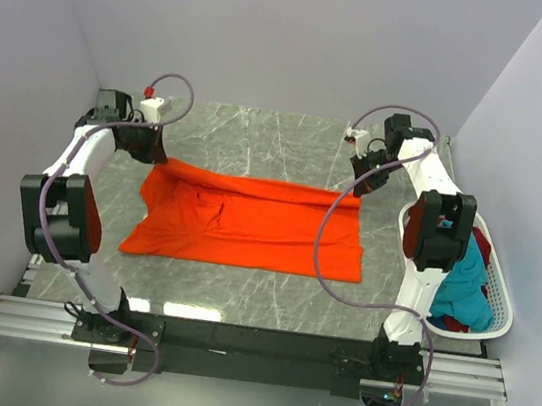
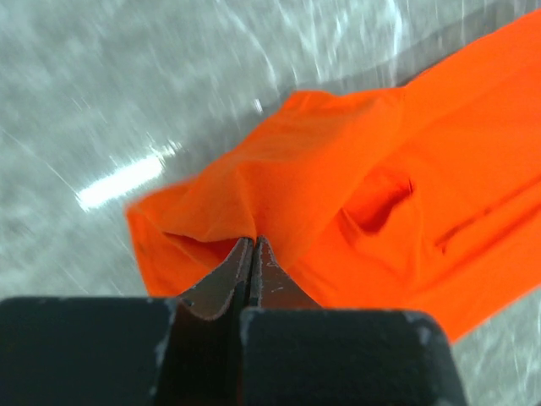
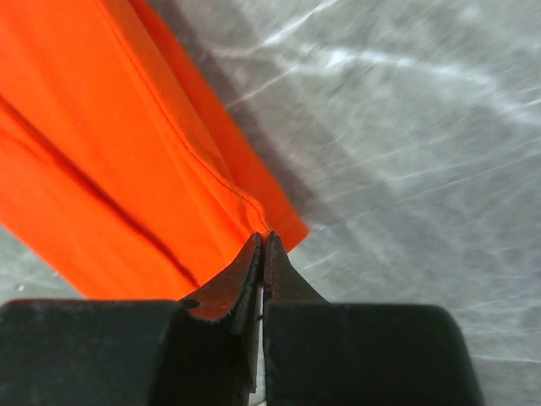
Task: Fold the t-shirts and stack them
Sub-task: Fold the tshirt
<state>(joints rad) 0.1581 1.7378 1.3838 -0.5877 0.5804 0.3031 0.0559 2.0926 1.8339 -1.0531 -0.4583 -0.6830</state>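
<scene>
The orange shirt [image 1: 248, 222] lies spread across the middle of the table [image 1: 261, 131], its far edge raised at both corners. The left gripper [image 2: 254, 245] is clenched on the far-left corner, the right gripper [image 3: 264, 241] on the far-right hem. Both bites look shallow, so uneven pulling could slip a corner free and skew the fold.

Left fingers [image 2: 225, 284] pinched closed, right fingers [image 3: 238, 283] likewise

Matt orange cloth t-shirt [image 1: 248, 222] on a glossy grey marbled table [image 1: 261, 131].
</scene>
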